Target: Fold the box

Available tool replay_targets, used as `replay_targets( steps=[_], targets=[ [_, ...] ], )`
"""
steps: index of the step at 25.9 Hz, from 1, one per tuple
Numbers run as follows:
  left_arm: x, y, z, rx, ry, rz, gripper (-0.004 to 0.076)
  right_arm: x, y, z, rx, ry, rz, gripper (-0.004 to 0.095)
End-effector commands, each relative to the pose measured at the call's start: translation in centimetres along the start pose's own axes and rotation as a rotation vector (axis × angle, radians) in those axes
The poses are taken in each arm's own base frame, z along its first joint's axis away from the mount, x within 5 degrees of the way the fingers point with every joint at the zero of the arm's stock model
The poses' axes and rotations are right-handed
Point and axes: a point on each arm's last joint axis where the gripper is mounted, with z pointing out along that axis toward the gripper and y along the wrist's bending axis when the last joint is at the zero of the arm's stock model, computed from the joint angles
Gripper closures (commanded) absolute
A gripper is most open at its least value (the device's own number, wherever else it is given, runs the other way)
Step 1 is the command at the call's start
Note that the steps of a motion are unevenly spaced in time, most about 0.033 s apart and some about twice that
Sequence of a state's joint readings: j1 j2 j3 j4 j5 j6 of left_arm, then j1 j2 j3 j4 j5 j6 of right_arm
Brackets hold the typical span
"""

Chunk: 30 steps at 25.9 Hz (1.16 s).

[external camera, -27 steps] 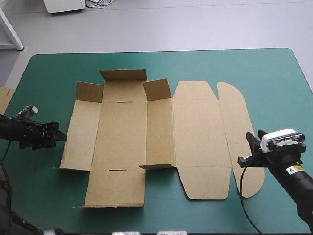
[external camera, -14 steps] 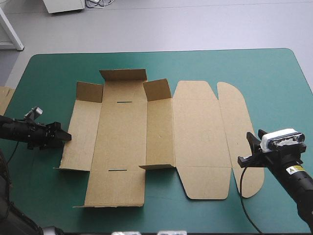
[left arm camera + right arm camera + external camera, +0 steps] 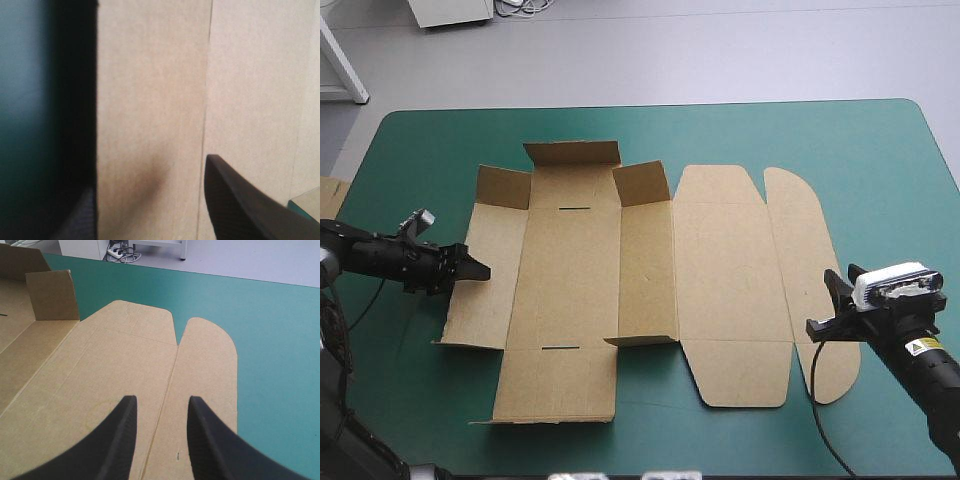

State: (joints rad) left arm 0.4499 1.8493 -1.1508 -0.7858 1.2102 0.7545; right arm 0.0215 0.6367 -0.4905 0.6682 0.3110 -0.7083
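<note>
The brown box (image 3: 620,280) lies as a cut sheet in the middle of the teal-green table, mostly flat. Three short flaps at its far side stand up, and one flap (image 3: 52,295) also shows in the right wrist view. My left gripper (image 3: 478,268) reaches in low from the table's left, its tips at the outer edge of the box's left panel (image 3: 150,100). It is open (image 3: 150,175), with that panel's edge between the fingers. My right gripper (image 3: 825,305) hovers open (image 3: 160,400) by the rounded lid flap (image 3: 205,375) at the sheet's right end, above the crease.
An edge of more brown board (image 3: 328,200) shows at the table's left edge. Bare teal-green cover (image 3: 880,170) runs along the far side and right of the sheet, with a narrower strip along the front edge.
My left gripper has slid right, from off the sheet to the left panel's edge. The right arm and the box have not moved.
</note>
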Motion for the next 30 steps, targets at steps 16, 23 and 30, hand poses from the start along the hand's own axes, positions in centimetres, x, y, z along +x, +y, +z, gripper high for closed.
replay_targets(
  steps=[16,23,30],
  targets=[
    [1.2,-4.2,-0.5,-0.065,0.137,0.086,0.0506,-1.5,-0.3,-0.3,0.037,-0.069,-0.027,0.0581],
    [1.3,-6.1,-2.1,-0.043,0.051,0.126,0.0468,-1.6,-0.4,-0.3,0.05,-0.084,-0.028,0.0581],
    [0.8,-6.8,-1.2,-0.075,0.02,0.204,0.0733,-1.6,-0.5,-0.3,0.051,-0.085,-0.028,0.0581]
  ],
)
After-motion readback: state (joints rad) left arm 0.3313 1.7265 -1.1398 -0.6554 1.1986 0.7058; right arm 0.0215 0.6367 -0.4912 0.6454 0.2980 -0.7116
